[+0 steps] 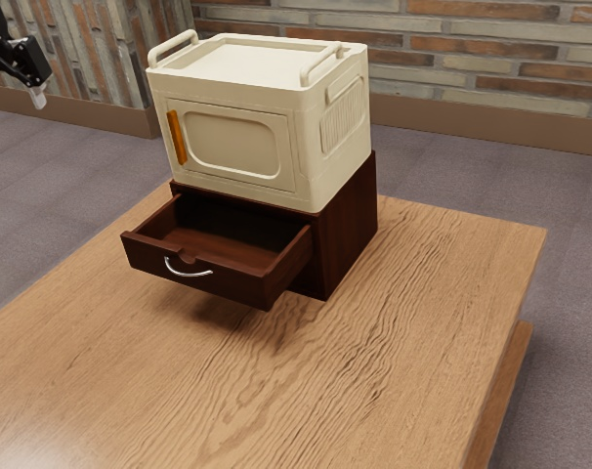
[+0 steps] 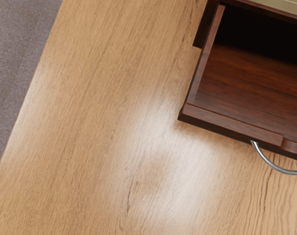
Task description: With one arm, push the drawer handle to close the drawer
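Observation:
At the exterior view's upper left edge hangs the black gripper (image 1: 38, 90), high up and well apart from the drawer; the state of its fingers cannot be made out. Pulled out of its dark brown cabinet (image 1: 347, 230), the drawer (image 1: 237, 283) shows a bare inside. A curved silver handle (image 1: 188, 275) is fixed to its front, and nothing touches it. In the wrist view, the drawer (image 2: 227, 126) and part of its handle (image 2: 272, 165) appear from above, with the tabletop beside them.
A cream box (image 1: 335, 147) with two top rails and an orange door handle (image 1: 177, 137) rests on the cabinet. The wooden table (image 1: 423, 322) extends around the cabinet, its far edge near the cabinet's back. Brick walls (image 1: 491, 59) stand behind.

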`<state>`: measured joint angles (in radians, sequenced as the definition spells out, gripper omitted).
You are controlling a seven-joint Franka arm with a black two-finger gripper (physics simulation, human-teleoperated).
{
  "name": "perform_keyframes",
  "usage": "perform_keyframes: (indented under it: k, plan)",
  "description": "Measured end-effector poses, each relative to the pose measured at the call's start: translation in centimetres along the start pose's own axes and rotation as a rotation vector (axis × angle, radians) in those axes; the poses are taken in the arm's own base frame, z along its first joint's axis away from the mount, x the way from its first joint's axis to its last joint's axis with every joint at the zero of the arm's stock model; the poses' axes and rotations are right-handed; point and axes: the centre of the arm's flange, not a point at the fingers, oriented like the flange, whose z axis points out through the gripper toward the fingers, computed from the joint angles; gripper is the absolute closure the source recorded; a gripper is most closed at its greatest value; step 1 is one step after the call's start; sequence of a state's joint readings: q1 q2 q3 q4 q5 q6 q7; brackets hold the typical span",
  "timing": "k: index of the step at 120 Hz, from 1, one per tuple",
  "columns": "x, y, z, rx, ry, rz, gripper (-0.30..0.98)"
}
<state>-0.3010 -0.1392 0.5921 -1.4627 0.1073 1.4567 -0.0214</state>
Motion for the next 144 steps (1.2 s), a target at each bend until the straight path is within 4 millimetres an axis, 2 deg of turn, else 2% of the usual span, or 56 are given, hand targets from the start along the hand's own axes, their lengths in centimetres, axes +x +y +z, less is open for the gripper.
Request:
perform_keyframes:
  k: [57,58,66,71,79,97,105,108,114,122,129,133,139,144]
  plan:
    - [0.0,-0.2,-0.1,0.000,0.001,-0.006,0.02]
    - [-0.1,-0.2,-0.5,0.000,0.009,-0.005,0.02]
    - [-1.8,-0.6,-7.8,-0.012,0.157,-0.002,0.02]
    - [-2.9,-0.8,-10.2,-0.017,0.198,0.000,0.02]
    - [-3.5,-0.8,-11.4,-0.020,0.213,0.002,0.02]
    - [-3.7,0.5,-11.3,-0.042,0.198,0.029,0.02]
    - [-3.9,1.8,-9.2,-0.070,0.140,0.069,0.02]
    - [-4.7,1.9,-8.0,-0.092,0.109,0.085,0.02]
    - [-7.3,1.7,-5.9,-0.128,0.061,0.108,0.02]
    - [-12.9,1.4,-2.8,-0.147,0.022,0.122,0.02]
    - [-17.3,1.5,1.5,-0.164,-0.035,0.140,0.02]
    - [-19.4,1.8,4.7,-0.170,-0.081,0.152,0.02]
    - [-21.6,2.1,9.2,-0.176,-0.151,0.160,0.02]
    - [-22.9,2.3,12.0,-0.177,-0.196,0.160,0.02]
